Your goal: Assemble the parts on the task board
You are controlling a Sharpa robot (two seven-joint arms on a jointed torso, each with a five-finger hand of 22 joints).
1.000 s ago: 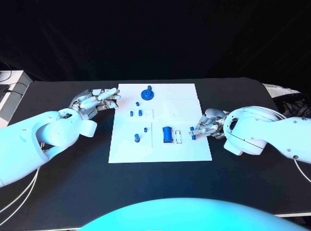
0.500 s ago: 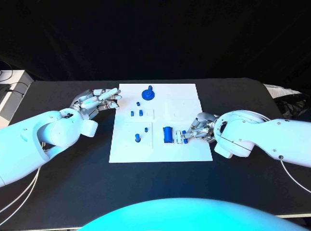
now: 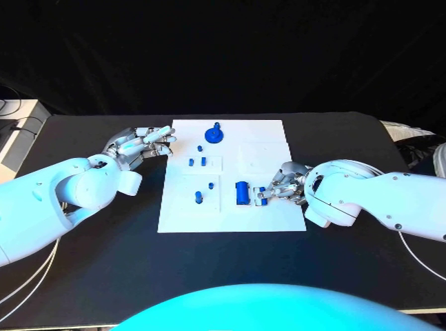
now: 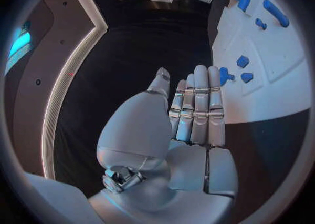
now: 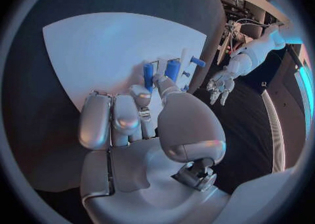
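Several small blue parts sit on the white task board (image 3: pixel 183 221) in the middle of the black bench (image 3: pixel 103 255): a round knobbed piece (image 3: pixel 214 134) at the far edge, a pair of little pegs (image 3: pixel 196 163) nearer the left side, a slim upright peg (image 3: pixel 197 197), and a stubby cylinder (image 3: pixel 242 192) toward the right. The right hand (image 3: pixel 282 185) rests at the board's right edge, its fingers (image 5: pixel 149 90) curled in and pinching a short blue peg (image 5: pixel 148 71) between thumb and fingertips, just beside the cylinder. The left hand (image 3: pixel 138 146) hovers off the board's far left corner, holding nothing, fingers (image 4: pixel 200 108) laid side by side and nearly straight.

These pieces look like rigid moulded plastic: light, stiff and smooth, so likely to slip or roll if squeezed off-centre. A two-point pinch across the middle of each peg, keeping its axis upright, seems the safest hold. The knobbed piece is probably best taken by its raised centre stem. The board itself looks thin and may slide under a sideways push.
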